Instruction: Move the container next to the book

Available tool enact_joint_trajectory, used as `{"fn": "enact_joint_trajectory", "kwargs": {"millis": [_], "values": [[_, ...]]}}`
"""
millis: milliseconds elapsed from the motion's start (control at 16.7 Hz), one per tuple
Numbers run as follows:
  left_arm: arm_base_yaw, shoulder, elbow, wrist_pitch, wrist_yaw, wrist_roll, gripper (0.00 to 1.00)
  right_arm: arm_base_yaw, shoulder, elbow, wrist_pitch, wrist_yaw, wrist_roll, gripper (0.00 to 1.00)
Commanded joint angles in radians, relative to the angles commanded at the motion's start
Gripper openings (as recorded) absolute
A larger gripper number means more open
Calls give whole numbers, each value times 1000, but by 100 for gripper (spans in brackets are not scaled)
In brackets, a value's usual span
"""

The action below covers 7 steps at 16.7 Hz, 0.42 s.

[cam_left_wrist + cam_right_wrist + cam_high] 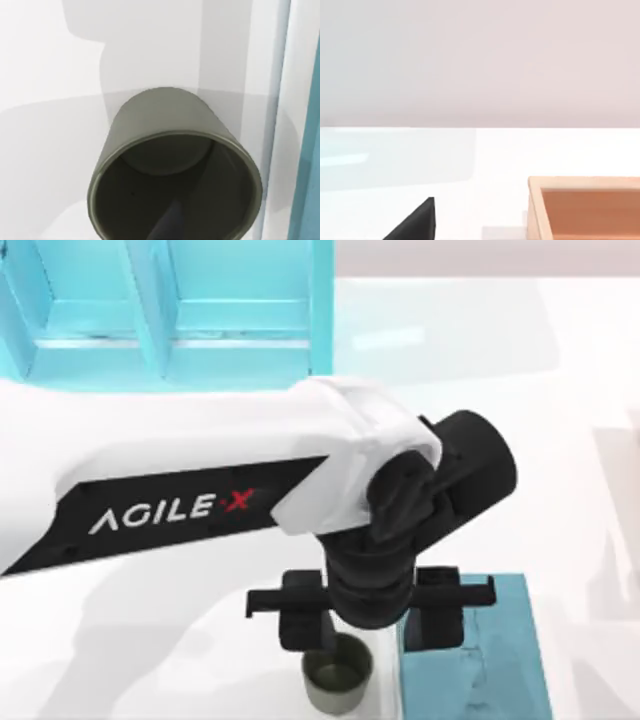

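Light-blue shelf unit (170, 310) takes up the far left of the table, biggest thing around and not part of my job, so I'm leaving it alone. Next down in size is the book (490, 660), the teal one lying flat at the near edge, right of centre. That's my landmark. Then there's the wooden box (585, 207), orange-brown inside, which the right wrist camera catches on the white table (580, 390); also irrelevant, as far as I can judge.

Smallest is the container (338, 677), the little grey-beige cup, standing upright just left of the book with a thin strip of table between them. So it looks like it's pretty much where it needs to be.

My left gripper (368, 612) hangs right over it, and the fingers look spread wide, one reaching out over the book's corner. In the left wrist view one dark finger (167, 225) pokes down inside the cup (175, 170), presumably for a rim pinch. I'd guess the cup is basically parked.

Right arm seems idle; can't tell its fingers.
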Motion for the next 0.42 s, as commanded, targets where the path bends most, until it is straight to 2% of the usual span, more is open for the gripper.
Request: {"fn": "enact_joint_trajectory", "kwargs": {"millis": [60,120,420], "values": [[0,0,0,0,0,0,98,0,0,0,0,0,0,100],[0,0,0,0,0,0,100,0,0,0,0,0,0,100],[0,0,0,0,0,0,100,0,0,0,0,0,0,100]]}}
